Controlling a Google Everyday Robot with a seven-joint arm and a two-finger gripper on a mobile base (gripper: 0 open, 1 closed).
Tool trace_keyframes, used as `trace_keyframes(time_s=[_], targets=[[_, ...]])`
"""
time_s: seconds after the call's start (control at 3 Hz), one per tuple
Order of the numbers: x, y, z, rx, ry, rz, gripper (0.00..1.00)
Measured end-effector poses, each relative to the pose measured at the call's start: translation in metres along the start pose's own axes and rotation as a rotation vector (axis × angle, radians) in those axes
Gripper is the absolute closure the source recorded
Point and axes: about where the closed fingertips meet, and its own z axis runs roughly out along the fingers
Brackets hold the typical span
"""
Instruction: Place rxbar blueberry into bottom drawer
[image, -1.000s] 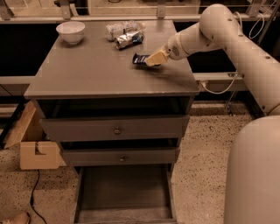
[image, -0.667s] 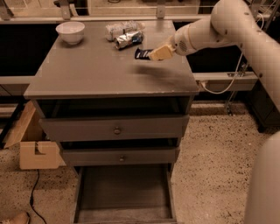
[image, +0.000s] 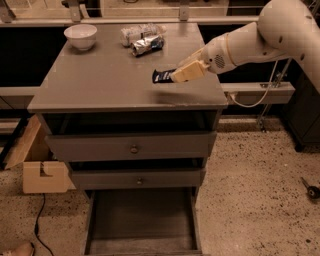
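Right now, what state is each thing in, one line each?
gripper: over the cabinet top, shut on the rxbar blueberry
rxbar blueberry: held, apparently lifted off the cabinet top
bottom drawer: pulled open
bowl: upright on the cabinet top
foil packets: lying crumpled near the bowl

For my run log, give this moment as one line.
end effector: shut on rxbar blueberry, over cabinet top | bottom drawer: open | placement: not yet done

the white arm is reaching in from the upper right, sloping down to the left. its hand is hovering just above the desk's right side, pale fingers pinching one end of the rxbar blueberry.
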Motion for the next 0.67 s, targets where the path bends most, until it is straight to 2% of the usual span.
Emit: trace_keyframes(time_s=[0.33, 0.67], targets=[[0.0, 0.0, 0.0, 0.0, 0.0, 0.0, 1.0], [0.01, 0.022, -0.003, -0.013, -0.012, -0.006, 1.0]])
